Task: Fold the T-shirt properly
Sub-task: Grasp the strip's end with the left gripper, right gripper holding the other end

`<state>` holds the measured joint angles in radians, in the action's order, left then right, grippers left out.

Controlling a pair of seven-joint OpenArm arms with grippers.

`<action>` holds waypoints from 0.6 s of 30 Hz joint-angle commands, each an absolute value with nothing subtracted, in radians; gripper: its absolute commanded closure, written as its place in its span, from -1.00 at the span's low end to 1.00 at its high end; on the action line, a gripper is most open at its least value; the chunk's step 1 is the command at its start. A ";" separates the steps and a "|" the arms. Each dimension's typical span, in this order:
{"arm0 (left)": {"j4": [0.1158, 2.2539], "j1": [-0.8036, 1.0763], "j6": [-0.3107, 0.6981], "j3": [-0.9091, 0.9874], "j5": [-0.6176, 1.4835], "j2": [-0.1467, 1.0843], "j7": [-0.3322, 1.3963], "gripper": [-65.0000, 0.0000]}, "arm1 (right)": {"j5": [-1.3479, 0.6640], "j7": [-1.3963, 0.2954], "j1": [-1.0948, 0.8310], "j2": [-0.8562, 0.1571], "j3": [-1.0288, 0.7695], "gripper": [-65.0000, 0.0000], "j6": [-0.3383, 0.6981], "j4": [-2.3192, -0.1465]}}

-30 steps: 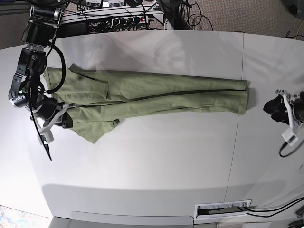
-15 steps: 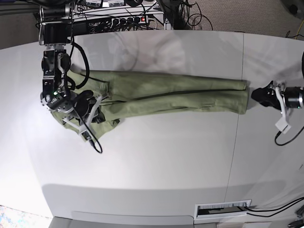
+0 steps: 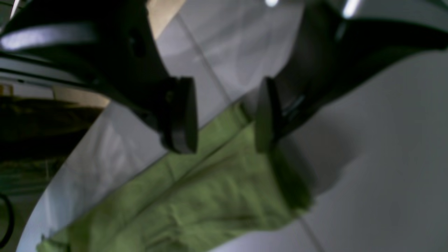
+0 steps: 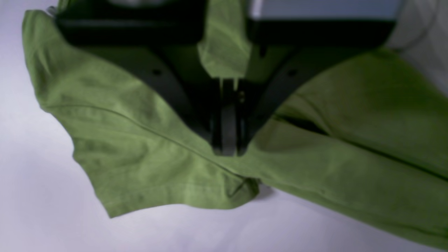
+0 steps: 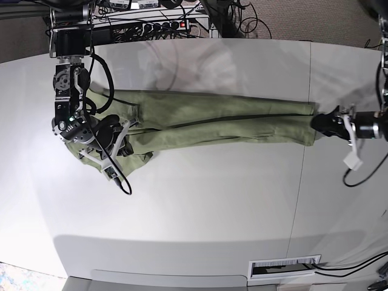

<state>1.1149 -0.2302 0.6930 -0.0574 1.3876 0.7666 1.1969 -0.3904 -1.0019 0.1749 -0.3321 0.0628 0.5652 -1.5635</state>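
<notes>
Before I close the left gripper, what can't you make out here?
- Left wrist view: blurred; whether the open left gripper touches the T-shirt hem is unclear.
- Right wrist view: the shut right gripper hides the fabric beneath; a pinch can't be confirmed.
- Base view: the right arm covers the T-shirt's collar end; the tag isn't visible.
- Base view: the left gripper is too small to judge.

Your green T-shirt (image 5: 212, 118) lies flat on the bench (image 5: 200, 206), folded into a long narrow strip. One sleeve end looks slightly rumpled, though that view is blurry.
</notes>
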 commanded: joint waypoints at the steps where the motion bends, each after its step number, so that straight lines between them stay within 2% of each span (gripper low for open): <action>1: 1.125 -0.252 0.698 -0.045 1.398 0.794 1.190 0.11 | -0.399 -0.987 0.199 -0.344 0.057 1.00 0.564 -1.580; 10: 1.119 -0.249 0.698 -0.045 1.334 0.777 1.126 0.11 | -0.400 -0.992 0.199 -0.344 0.057 1.00 0.564 -1.580; 18: 1.028 -0.250 0.698 -0.045 1.335 0.724 1.100 0.11 | -0.403 -0.995 0.199 -0.347 0.057 1.00 0.563 -1.580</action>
<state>1.0183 -0.2295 0.6933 -0.0566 1.3212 0.7033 1.1103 -0.3923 -1.0134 0.1745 -0.3325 0.0631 0.5652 -1.5635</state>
